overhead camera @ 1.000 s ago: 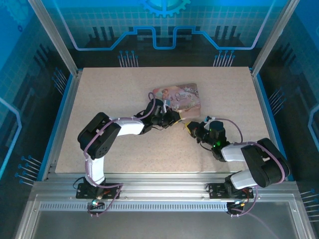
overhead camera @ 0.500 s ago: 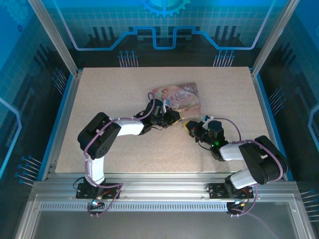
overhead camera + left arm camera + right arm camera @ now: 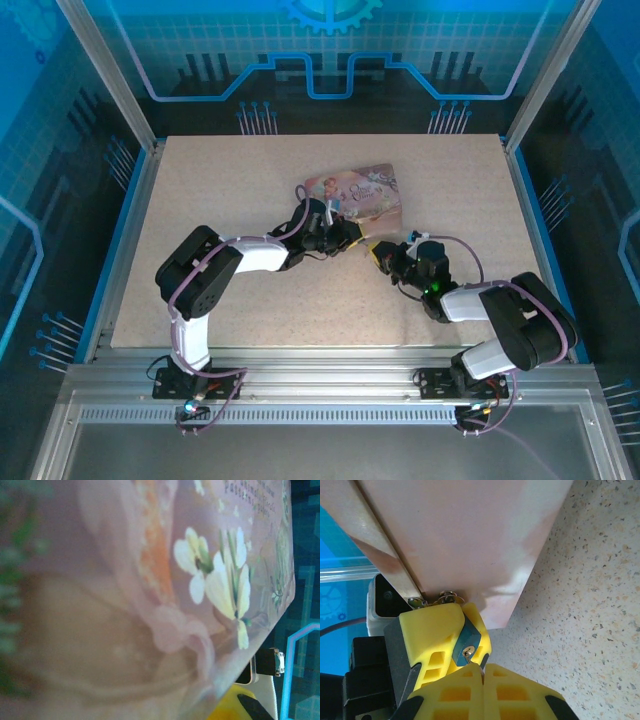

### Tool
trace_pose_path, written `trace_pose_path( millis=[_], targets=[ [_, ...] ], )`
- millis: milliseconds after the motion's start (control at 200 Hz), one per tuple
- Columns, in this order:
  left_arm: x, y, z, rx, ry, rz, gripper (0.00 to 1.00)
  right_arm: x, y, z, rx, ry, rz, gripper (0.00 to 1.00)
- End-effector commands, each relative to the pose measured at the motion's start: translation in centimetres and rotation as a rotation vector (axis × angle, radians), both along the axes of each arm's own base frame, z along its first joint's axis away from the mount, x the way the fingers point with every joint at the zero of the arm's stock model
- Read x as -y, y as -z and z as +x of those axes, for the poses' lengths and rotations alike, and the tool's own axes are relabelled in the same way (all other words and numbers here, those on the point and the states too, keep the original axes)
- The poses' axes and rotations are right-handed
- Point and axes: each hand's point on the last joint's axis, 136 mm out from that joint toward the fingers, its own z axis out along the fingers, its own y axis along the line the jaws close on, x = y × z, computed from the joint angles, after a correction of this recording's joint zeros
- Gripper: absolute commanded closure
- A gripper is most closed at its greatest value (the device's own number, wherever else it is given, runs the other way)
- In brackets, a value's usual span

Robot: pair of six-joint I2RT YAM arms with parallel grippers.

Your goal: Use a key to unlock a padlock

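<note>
Right wrist: pink box (image 3: pixel 465 540) crowds padlock (image 3: pixel 467 642), seemingly touching.

- Overhead view: even, cool light from above; the beige table (image 3: pixel 200 180) reads bright, the blue walls (image 3: pixel 60 200) dim, and shadows on the table are soft and short.
- Left wrist view: badly blurred — the pink box (image 3: pixel 150 555) lies too close to focus.
- Right wrist view: bright, with crisp speckle; there is a pale glare patch on the box, and the padlock (image 3: pixel 468 642) is sharp, its keyhole glinting.
</note>
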Motion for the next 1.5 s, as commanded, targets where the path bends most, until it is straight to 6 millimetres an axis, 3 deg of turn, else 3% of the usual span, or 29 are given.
trace_pose_path(
  millis=[0, 295, 495, 710, 1051, 1496],
  targets=[
    [0.7, -1.6, -0.2, 0.011, 0.032, -0.074, 1.0, -0.3, -1.6, 1.0, 0.056, 0.012, 0.002, 1.0],
    [0.9, -2.0, -0.1, 0.017, 0.034, -0.093, 1.0, -0.6, -1.5, 1.3, 0.043, 0.038, 0.025, 1.0],
    [1.0, -2.2, -0.1, 0.021, 0.035, -0.11, 1.0, -1.3, -0.8, 1.0, -0.035, 0.082, 0.151, 1.0],
    [1.1, -2.3, -0.2, 0.023, 0.04, -0.116, 1.0, -2.0, -1.4, 1.2, -0.054, 0.094, 0.228, 1.0],
    [1.3, -3.0, -0.5, 0.037, 0.059, -0.14, 1.0, -1.8, -0.8, 1.8, -0.093, 0.12, 0.273, 1.0],
    [3.4, -2.6, -3.0, 0.015, 0.151, -0.142, 1.0, -2.7, -1.2, 3.9, -0.062, 0.086, 0.224, 1.0]
  ],
)
